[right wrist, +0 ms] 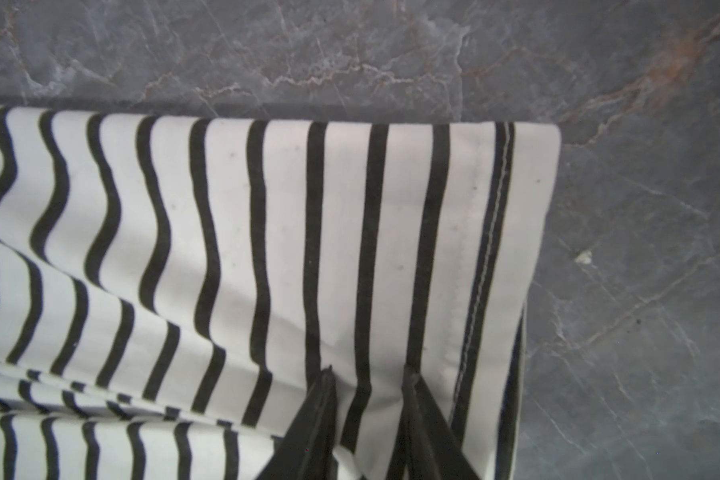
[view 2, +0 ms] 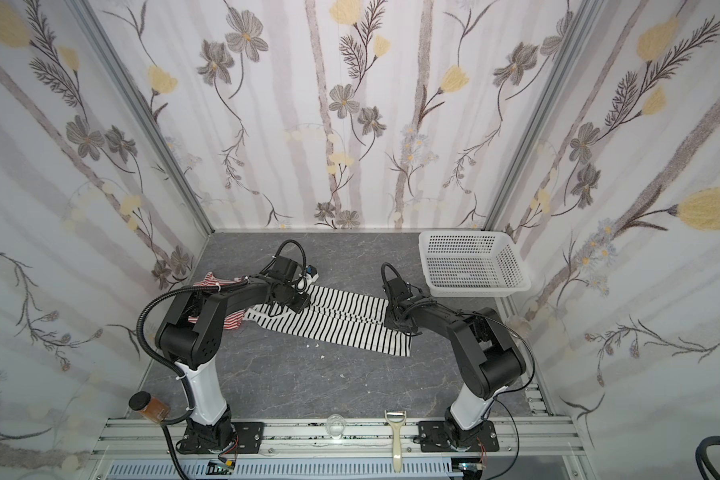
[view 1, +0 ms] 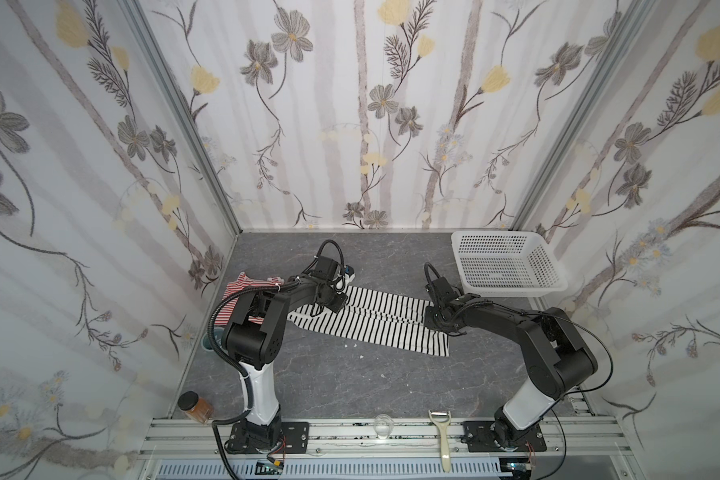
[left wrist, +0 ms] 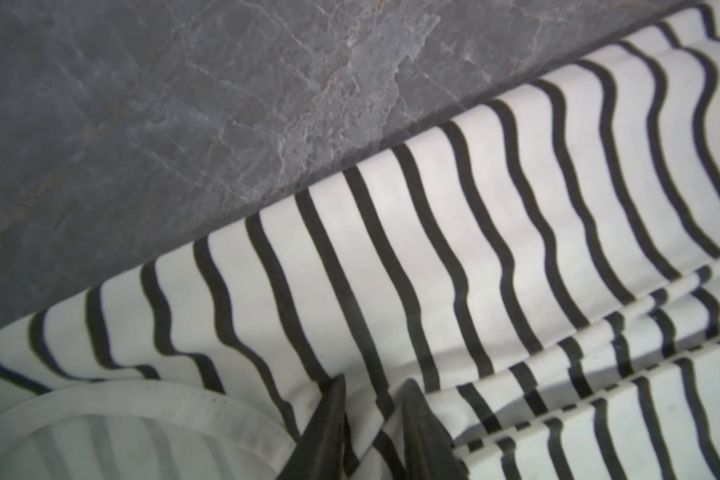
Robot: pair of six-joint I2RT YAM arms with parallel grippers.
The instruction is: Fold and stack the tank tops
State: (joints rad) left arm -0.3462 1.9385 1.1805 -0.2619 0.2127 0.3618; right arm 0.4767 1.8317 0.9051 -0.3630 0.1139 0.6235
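The white tank top with black stripes (view 1: 375,322) (view 2: 341,322) lies as a long folded band across the grey table in both top views. My left gripper (view 1: 329,306) (left wrist: 373,382) is shut on a pinch of this cloth at its left end, beside the pale neckline trim (left wrist: 142,399). At the right end, near the stitched hem (right wrist: 499,232), my right gripper (view 1: 431,319) (right wrist: 368,372) is shut on a puckered fold of the same top. The red-and-white striped tank top (view 1: 238,291) (view 2: 233,322) lies crumpled behind and under the left arm, partly hidden.
A white perforated basket (view 1: 516,289) stands at the back right, close to the right arm. An amber jar (view 1: 194,407), a small glass (view 1: 382,426) and a peeler (view 1: 441,436) sit along the front rail. A teal cup (view 1: 208,343) stands by the left wall.
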